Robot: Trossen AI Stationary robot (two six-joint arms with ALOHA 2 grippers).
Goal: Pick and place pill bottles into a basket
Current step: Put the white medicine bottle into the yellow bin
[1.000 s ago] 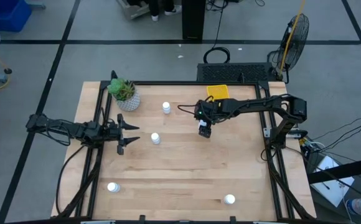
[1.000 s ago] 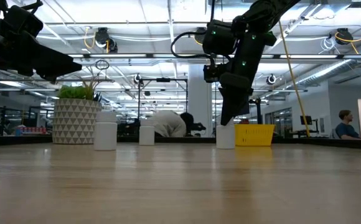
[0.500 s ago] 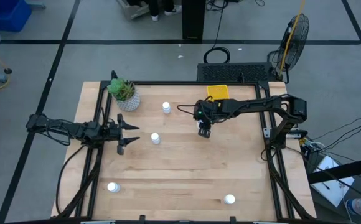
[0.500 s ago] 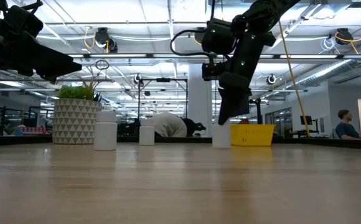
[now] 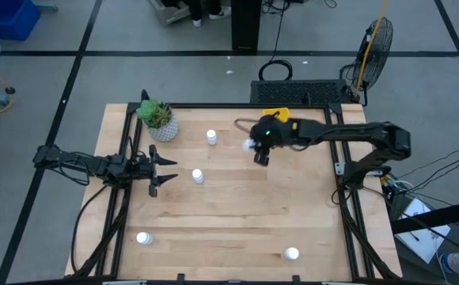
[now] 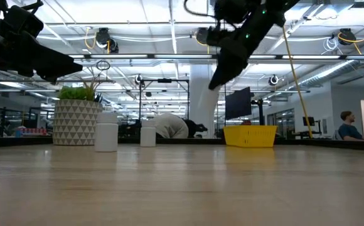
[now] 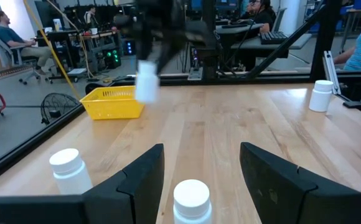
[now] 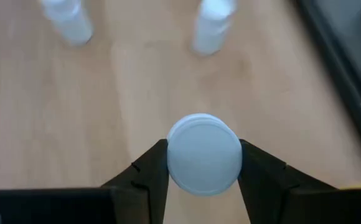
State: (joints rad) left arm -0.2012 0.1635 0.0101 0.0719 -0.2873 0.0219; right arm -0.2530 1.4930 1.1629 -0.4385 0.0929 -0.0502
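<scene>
My right gripper [image 5: 259,152] is shut on a white pill bottle [image 8: 204,154] and holds it in the air over the table's middle, short of the yellow basket [image 5: 277,116] at the far edge. In the left wrist view this bottle [image 7: 146,81] hangs next to the basket [image 7: 112,102]. Other pill bottles stand upright on the table [image 5: 211,137], [image 5: 198,176], [image 5: 142,237], [image 5: 291,254]. My left gripper [image 5: 166,169] waits open at the table's left, and the bottle [image 7: 191,199] in front of it stands apart from its fingers. My right gripper pinches the bottle between its two fingers [image 8: 148,167] on opposite sides of its top end, at the cap [image 8: 174,140]. The fingers slant downward from the table's right. The bottle hangs about upright, lifted clear of the table.
A white pot with a green plant [image 5: 160,120] stands at the far left corner. A black frame rail [image 5: 245,105] runs round the table's edges. Bare wood lies between the bottles in the table's middle and near side.
My right gripper has risen from the table toward the far edge and the basket, tipping to a flatter slant. The pill bottle that stood on the wood between its fingers has gone up with it and now hangs clear of the table.
</scene>
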